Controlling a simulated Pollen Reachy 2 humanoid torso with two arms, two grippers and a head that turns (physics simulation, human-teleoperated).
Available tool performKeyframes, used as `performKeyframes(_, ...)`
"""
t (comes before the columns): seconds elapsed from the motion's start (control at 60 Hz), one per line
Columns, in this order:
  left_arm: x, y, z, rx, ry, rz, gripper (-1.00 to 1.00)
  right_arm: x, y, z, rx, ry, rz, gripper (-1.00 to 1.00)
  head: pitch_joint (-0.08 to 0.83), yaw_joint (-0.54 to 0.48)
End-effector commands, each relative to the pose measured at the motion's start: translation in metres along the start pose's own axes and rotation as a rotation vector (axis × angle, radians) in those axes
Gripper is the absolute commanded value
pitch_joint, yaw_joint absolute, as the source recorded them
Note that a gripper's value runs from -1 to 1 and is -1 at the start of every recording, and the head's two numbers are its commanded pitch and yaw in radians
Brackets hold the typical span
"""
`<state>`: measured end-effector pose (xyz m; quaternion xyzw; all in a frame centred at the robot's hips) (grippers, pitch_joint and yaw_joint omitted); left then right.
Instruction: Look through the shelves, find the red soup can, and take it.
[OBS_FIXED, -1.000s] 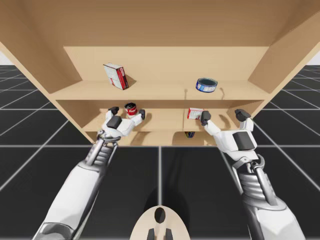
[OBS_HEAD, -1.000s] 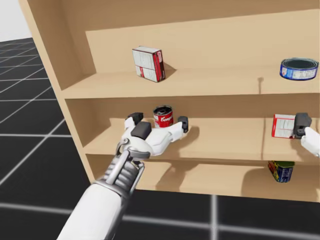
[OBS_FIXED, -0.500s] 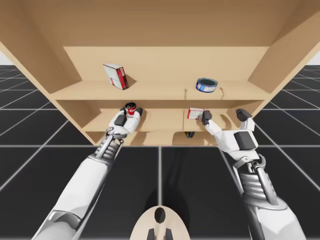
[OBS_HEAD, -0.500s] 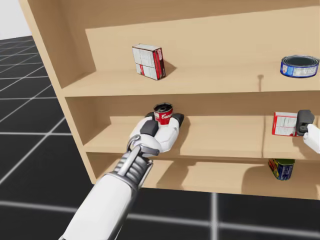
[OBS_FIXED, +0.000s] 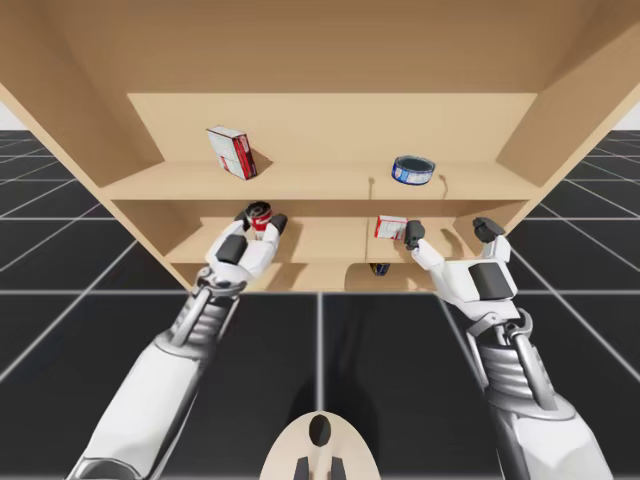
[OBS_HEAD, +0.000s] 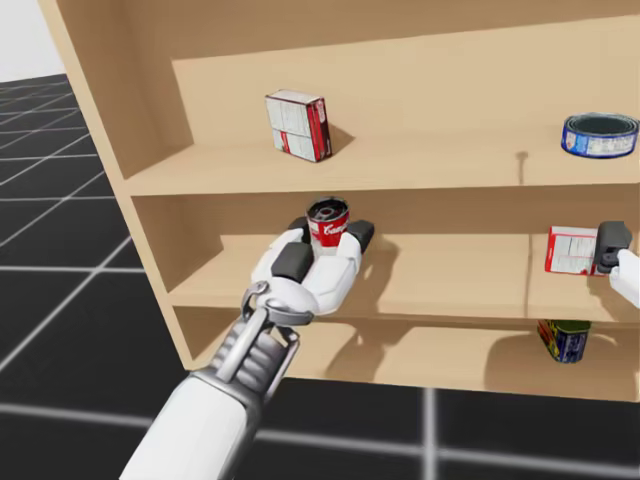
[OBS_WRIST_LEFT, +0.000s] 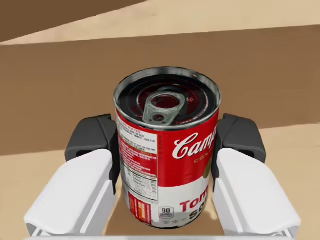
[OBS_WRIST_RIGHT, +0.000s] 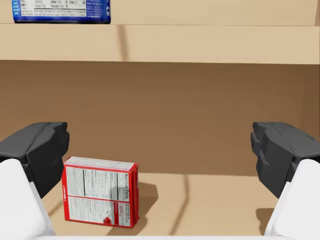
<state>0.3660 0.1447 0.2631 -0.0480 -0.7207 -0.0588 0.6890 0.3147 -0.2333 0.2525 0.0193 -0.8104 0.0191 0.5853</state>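
Observation:
The red soup can (OBS_WRIST_LEFT: 167, 150) stands upright between my left gripper's (OBS_WRIST_LEFT: 167, 137) two dark pads, which press on it from both sides. In the head view the can (OBS_HEAD: 327, 222) sits in that gripper (OBS_HEAD: 329, 232) just above the middle shelf (OBS_HEAD: 440, 290), at its left half. The high view shows the same hold, the can (OBS_FIXED: 261, 214) in my left gripper (OBS_FIXED: 262, 220). My right gripper (OBS_FIXED: 450, 232) stands open at the right half of the middle shelf, nothing between its fingers (OBS_WRIST_RIGHT: 37, 150).
A small red and white box (OBS_WRIST_RIGHT: 100, 198) lies on the middle shelf ahead of my right gripper. On the top shelf stand a red and white box (OBS_HEAD: 297, 125) and a flat blue can (OBS_HEAD: 598, 135). A dark can (OBS_HEAD: 561, 340) stands on the bottom shelf.
My left gripper went from open around the can to shut on it, then raised it a little and drew back slightly. My right arm has barely moved.

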Motion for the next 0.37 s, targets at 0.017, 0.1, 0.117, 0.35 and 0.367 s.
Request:
performKeyframes(0.017,0.023,-0.009,0.021,-0.031,-0.077,0.003,1.00,0.000,0.002,0.000,-0.002,0.001,-0.009,-1.00,0.391,0.23)
performKeyframes(0.1,0.023,-0.005,0.032,-0.026,-0.070,-0.009,1.00,0.000,0.002,0.000,-0.003,0.004,-0.008,-1.00,0.391,0.23)
performKeyframes(0.117,0.023,-0.002,0.037,-0.026,-0.071,-0.010,1.00,0.000,0.002,0.001,-0.003,0.005,-0.008,-1.00,0.391,0.23)
performKeyframes(0.35,0.023,0.023,0.095,-0.028,-0.062,-0.064,1.00,0.005,0.000,0.007,0.072,0.012,-0.038,-1.00,0.394,0.23)
performKeyframes(0.367,0.023,0.024,0.098,-0.030,-0.061,-0.065,1.00,0.005,0.000,0.007,0.075,0.012,-0.039,-1.00,0.394,0.23)
